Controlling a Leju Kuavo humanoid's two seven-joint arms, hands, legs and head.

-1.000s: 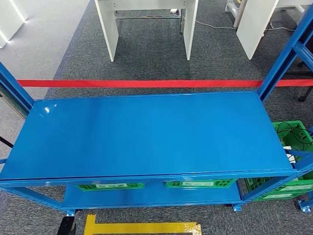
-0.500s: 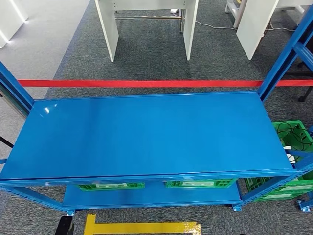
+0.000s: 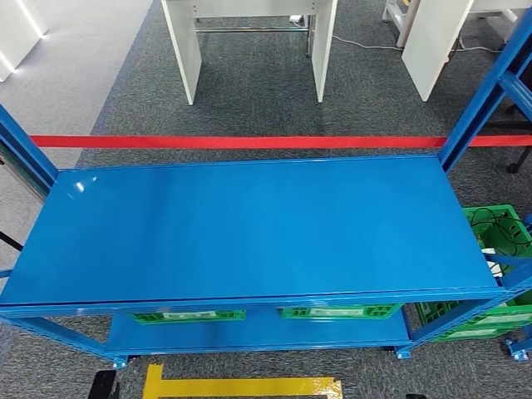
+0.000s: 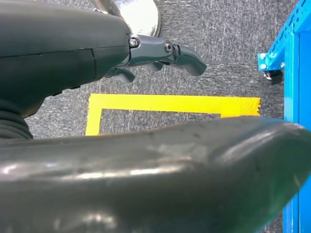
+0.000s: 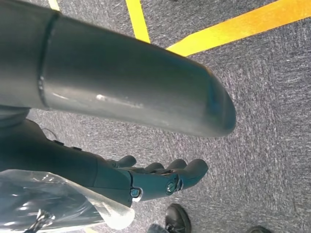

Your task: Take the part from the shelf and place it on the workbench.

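Note:
The blue shelf (image 3: 251,224) stands in front of me, its top board bare; no part lies on it. Two green crates (image 3: 188,315) sit on its lower board, mostly hidden under the top board. My left hand (image 4: 110,58) hangs over the carpet near the shelf's foot, fingers (image 4: 183,56) stretched out and holding nothing; its dark tip shows in the head view (image 3: 103,385). My right hand (image 5: 146,179) also hangs above the carpet, fingers spread and nothing between them. Clear plastic film (image 5: 55,204) lies beside its wrist end, not in its grasp.
Another green crate (image 3: 495,241) with cables stands right of the shelf. Red tape (image 3: 251,142) crosses the carpet behind the shelf, yellow tape (image 3: 244,386) marks the floor at my feet. White table legs (image 3: 182,50) stand farther back.
The dark tip of my left hand at the head view's lower left edge has sunk a little lower and to the left. The shelf has not shifted.

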